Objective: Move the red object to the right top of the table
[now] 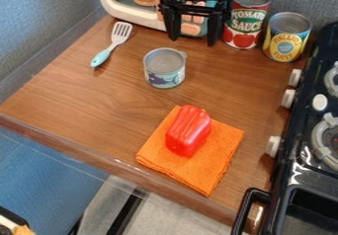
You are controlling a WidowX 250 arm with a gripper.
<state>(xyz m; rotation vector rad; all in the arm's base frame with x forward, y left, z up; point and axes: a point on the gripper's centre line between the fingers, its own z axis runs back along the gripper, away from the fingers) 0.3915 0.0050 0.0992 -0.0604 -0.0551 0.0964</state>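
Red object (189, 131) on the orange cloth (218, 167), well apart from the jaws, on their camera side.
The stove (280, 175), beside the cloth, is cut off by the view's edge; the red object hides the cloth's middle. Between cloth and jaws, closer to the jaws, stands a short can (165, 68); a spatula (119, 37) lies off their side away from the stove. The gripper (192, 41) has its jaws parted, nothing between them, its upper part cut off; it partly hides the toy oven (123, 4) behind. Stoveward of them stand a red can (245, 19), then a yellow can (286, 37).
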